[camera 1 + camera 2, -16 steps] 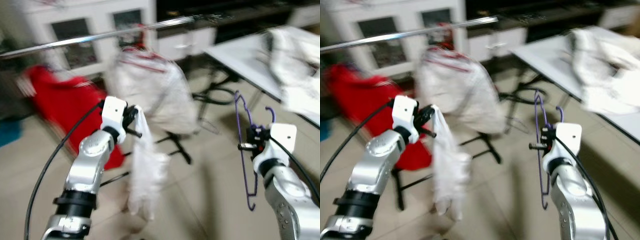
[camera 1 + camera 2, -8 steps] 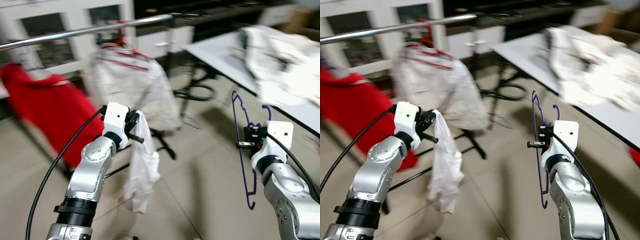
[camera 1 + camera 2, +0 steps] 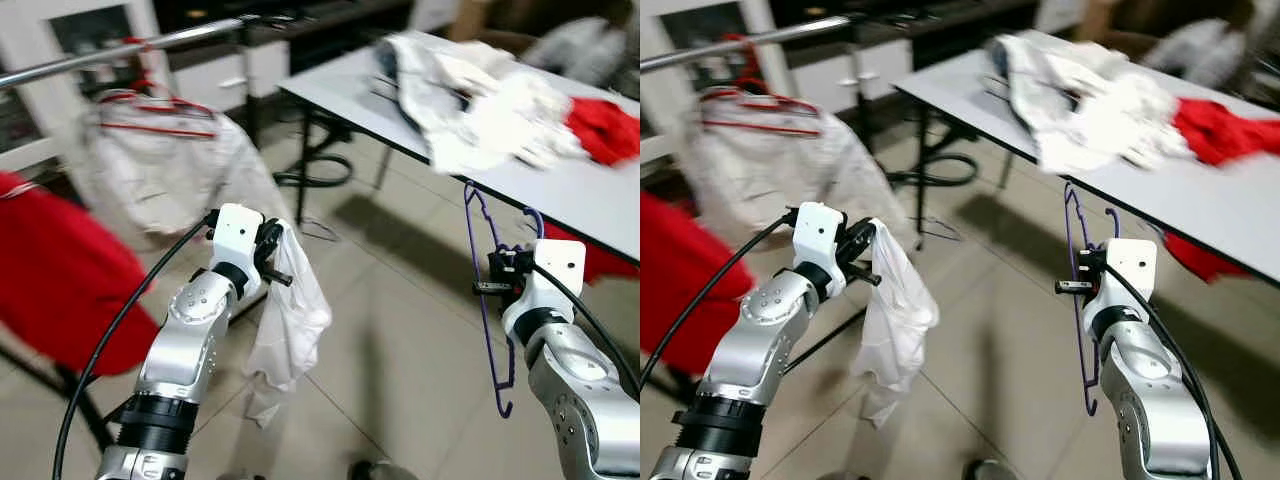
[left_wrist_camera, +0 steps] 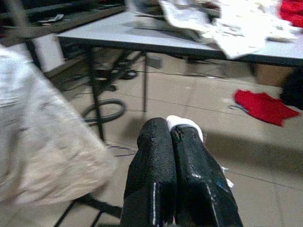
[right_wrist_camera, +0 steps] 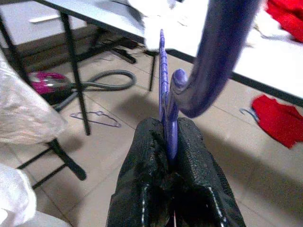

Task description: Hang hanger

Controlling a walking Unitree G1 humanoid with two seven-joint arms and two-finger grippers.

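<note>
A purple hanger [image 3: 481, 300] is clamped in the closed right gripper [image 3: 497, 287] near the table [image 3: 560, 185]; a white cloth [image 3: 285, 320] is pinched by the closed left gripper [image 3: 272, 251], farther from the table.

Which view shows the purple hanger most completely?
The left eye view: the purple hanger appears whole, hook to bottom, upright in the right gripper. The right eye view shows much the same. The right wrist view gives only its hook and a strip between the shut jaws.

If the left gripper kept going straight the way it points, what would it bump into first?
Probably the table. The left gripper, shut on a white cloth, points at the open floor under it, near a dark leg. Depth is unclear.
</note>
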